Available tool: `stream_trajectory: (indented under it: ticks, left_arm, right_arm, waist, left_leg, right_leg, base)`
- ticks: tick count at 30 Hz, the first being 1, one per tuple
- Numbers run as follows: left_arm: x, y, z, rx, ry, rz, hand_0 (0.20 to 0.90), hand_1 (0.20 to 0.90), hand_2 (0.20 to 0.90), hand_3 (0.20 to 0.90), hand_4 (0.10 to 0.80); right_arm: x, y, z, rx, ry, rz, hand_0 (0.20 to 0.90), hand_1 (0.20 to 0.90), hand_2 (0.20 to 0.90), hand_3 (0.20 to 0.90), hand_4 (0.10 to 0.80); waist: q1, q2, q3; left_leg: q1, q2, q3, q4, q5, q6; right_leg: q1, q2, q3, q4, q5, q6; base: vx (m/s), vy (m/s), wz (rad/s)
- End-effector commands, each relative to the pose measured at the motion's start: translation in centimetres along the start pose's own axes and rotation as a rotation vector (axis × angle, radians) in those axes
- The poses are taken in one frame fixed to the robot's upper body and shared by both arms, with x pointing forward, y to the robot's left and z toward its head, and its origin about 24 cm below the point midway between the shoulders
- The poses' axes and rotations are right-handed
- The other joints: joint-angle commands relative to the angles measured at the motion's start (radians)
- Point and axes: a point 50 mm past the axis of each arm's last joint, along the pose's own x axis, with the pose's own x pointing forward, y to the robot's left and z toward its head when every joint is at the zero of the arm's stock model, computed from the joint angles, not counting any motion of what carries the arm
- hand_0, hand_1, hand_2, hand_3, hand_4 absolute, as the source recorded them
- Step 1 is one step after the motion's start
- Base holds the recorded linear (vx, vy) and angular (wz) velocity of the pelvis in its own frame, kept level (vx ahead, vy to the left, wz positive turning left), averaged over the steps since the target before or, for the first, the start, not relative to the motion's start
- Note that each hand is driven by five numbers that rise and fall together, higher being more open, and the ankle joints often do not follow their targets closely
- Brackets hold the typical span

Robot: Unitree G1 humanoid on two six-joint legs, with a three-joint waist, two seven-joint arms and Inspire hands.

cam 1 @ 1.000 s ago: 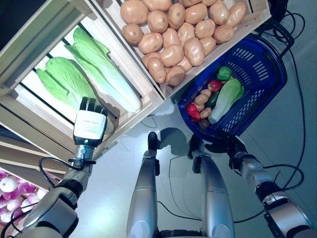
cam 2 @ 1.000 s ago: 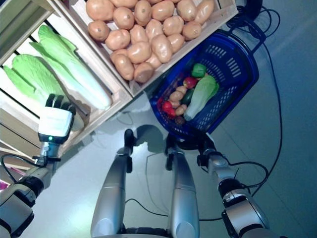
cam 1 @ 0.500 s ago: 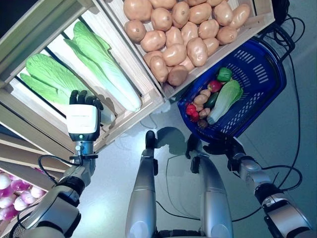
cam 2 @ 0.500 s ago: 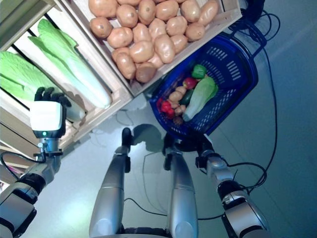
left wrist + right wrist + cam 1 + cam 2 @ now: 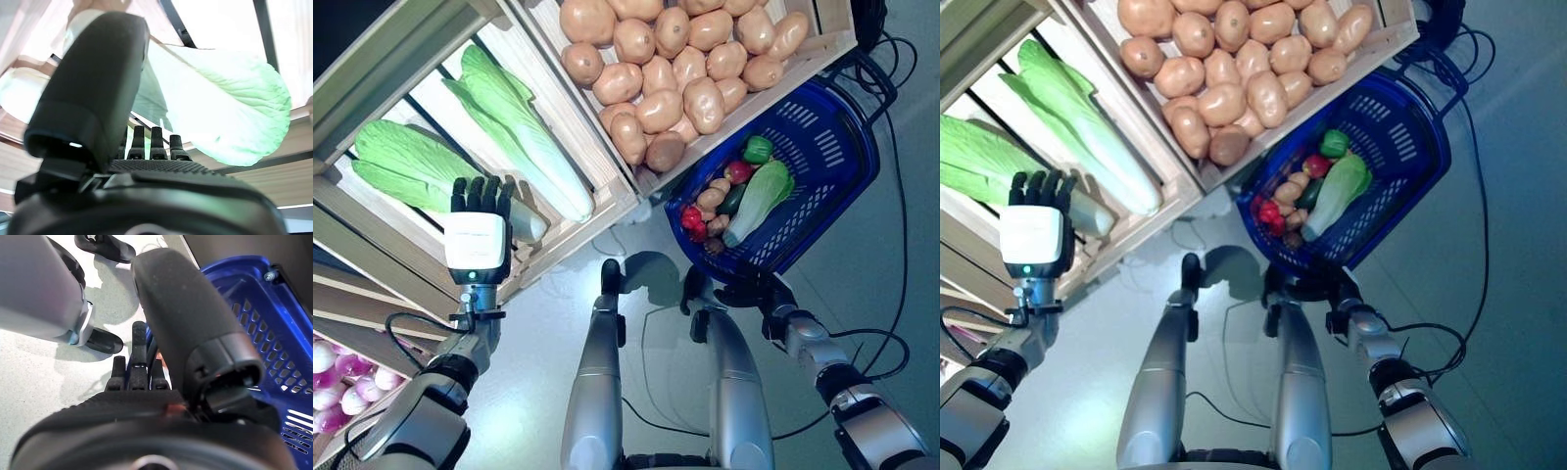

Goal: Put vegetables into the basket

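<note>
Wooden crates (image 5: 607,191) over grey floor, left robot hand (image 5: 478,211) now up at the cabbage (image 5: 406,166), fingers straight, nothing grabbed yet; right robot hand (image 5: 759,291) open at the blue basket (image 5: 837,162)

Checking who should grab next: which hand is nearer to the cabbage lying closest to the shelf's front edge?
Left. The left hand is at that cabbage, fingers over its white stem end. The right hand is far off, at the blue basket.
</note>
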Motion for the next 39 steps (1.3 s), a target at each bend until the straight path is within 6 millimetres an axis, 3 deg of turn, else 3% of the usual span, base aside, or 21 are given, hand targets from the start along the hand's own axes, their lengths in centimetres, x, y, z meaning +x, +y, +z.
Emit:
stream_trajectory:
  ticks: [1, 6, 11, 16, 28, 39]
  left_arm:
    - [0.7, 1.2, -1.8, 0.017, 0.088, 0.125, 0.900, 0.900, 0.900, 0.900, 0.800]
    - [0.3, 1.0, -1.8, 0.053, 0.061, 0.110, 0.900, 0.900, 0.900, 0.900, 0.800]
    - [-0.4, 0.7, -1.1, 0.203, -0.125, 0.102, 0.900, 0.900, 0.900, 0.900, 0.800]
    - [-0.5, 0.6, -0.9, 0.261, -0.200, 0.097, 0.900, 0.900, 0.900, 0.900, 0.800]
    - [1.4, 1.0, -0.5, 0.318, -0.299, 0.109, 0.900, 0.900, 0.900, 0.900, 0.800]
    - [3.5, 2.1, -0.5, 0.233, -0.200, 0.232, 0.900, 0.900, 0.900, 0.900, 0.800]
  right_arm:
    - [-0.9, -2.4, 0.4, 0.012, -0.055, -0.071, 0.900, 0.900, 0.900, 0.900, 0.800]
    - [-0.9, -2.7, 0.3, 0.005, -0.049, -0.073, 0.900, 0.900, 0.900, 0.900, 0.800]
    - [-0.8, -3.0, 0.7, -0.006, -0.051, -0.077, 0.900, 0.900, 0.900, 0.900, 0.800]
    - [-0.8, -3.5, 1.2, -0.022, -0.055, -0.078, 0.900, 0.900, 0.900, 0.900, 0.800]
    - [-0.5, -4.3, 2.6, -0.042, -0.071, -0.087, 0.900, 0.900, 0.900, 0.900, 0.800]
    - [-0.4, -4.1, 3.9, -0.042, -0.129, -0.075, 0.900, 0.900, 0.900, 0.900, 0.800]
  waist:
    - [0.007, 0.041, -0.004]
    - [0.005, 0.049, -0.004]
    - [0.003, 0.065, -0.004]
    - [-0.006, 0.075, -0.004]
    - [-0.027, 0.082, -0.004]
    - [-0.036, 0.058, -0.004]
  left_leg:
    - [-0.043, -0.056, 0.067, 0.028, 0.036, 0.057]
    - [-0.044, -0.055, 0.073, 0.029, 0.036, 0.056]
    - [-0.044, -0.055, 0.080, 0.030, 0.037, 0.055]
    - [-0.049, -0.049, 0.091, 0.035, 0.036, 0.051]
    - [-0.062, -0.040, 0.109, 0.036, 0.039, 0.052]
    - [-0.127, -0.038, 0.103, 0.051, 0.042, 0.058]
  right_leg:
    - [0.078, 0.012, -0.003, -0.049, 0.023, -0.019]
    - [0.076, 0.009, -0.002, -0.047, 0.022, -0.020]
    - [0.069, 0.002, -0.002, -0.040, 0.022, -0.019]
    - [0.063, -0.002, 0.001, -0.039, 0.022, -0.018]
    - [0.043, -0.006, 0.008, -0.040, 0.032, -0.017]
    - [-0.026, -0.003, 0.011, -0.022, 0.045, -0.019]
  base:
    - [0.000, 0.000, 0.00]
    - [0.000, 0.000, 0.00]
    - [-0.001, 0.025, -0.01]
    - [0.003, 0.055, -0.06]
    - [-0.003, 0.038, -0.04]
    - [-0.010, 0.024, 0.01]
